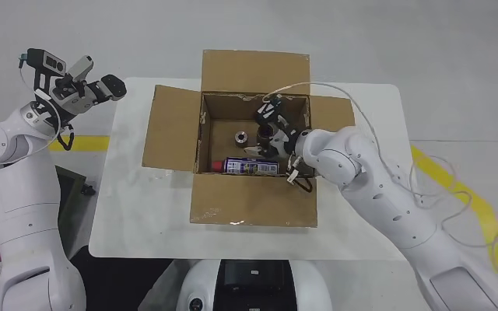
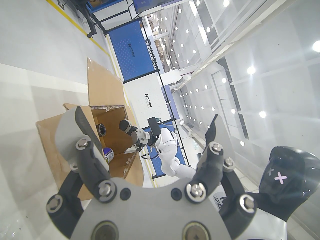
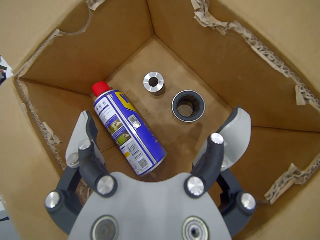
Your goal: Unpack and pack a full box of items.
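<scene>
A cardboard box (image 1: 253, 204) (image 2: 105, 88) (image 3: 212, 58) stands on the white worktop (image 1: 140, 210) with all four flaps folded out. On its floor, a blue spray can (image 1: 250, 165) (image 2: 109, 154) (image 3: 128, 128) lies on its side along the near wall, with its red cap toward the left. A little farther in stands a silver metal sleeve (image 1: 241, 139) (image 3: 153, 82). A black ring (image 3: 188, 105) lies near the sleeve, not touching it.

The right gripper (image 1: 268, 124) (image 3: 162, 116) hangs inside the box opening, above the floor. Its fingers are spread apart and hold nothing. The left gripper (image 1: 97, 75) (image 2: 146, 116) is raised just beyond the far left corner of the worktop, well apart from the box. Its fingers are also spread wide and empty.
</scene>
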Controlling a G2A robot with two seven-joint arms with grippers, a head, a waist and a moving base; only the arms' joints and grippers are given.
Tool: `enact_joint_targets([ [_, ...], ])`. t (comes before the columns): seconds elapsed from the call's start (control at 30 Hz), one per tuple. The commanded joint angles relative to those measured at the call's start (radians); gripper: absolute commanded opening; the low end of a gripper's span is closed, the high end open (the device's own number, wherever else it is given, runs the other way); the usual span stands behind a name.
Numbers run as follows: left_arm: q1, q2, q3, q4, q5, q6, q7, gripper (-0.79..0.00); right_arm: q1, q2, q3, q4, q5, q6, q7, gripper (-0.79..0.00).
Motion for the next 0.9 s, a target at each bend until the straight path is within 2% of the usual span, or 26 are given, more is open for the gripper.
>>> enact_joint_targets([
  [0.0, 0.0, 0.0, 0.0, 0.0, 0.0, 0.0, 0.0, 0.0, 0.015, -0.008, -0.014, 0.032, 0.005, -0.001, 0.002, 0.0],
  [0.47, 0.0, 0.0, 0.0, 0.0, 0.0, 0.0, 0.0, 0.0, 0.12, -0.074, -0.107, 0.181, -0.008, 0.052, 0.037, 0.0],
  [0.87, 0.0, 0.0, 0.0, 0.0, 0.0, 0.0, 0.0, 0.0, 0.206, -0.138, -0.161, 0.351, 0.07, 0.059, 0.105, 0.0],
])
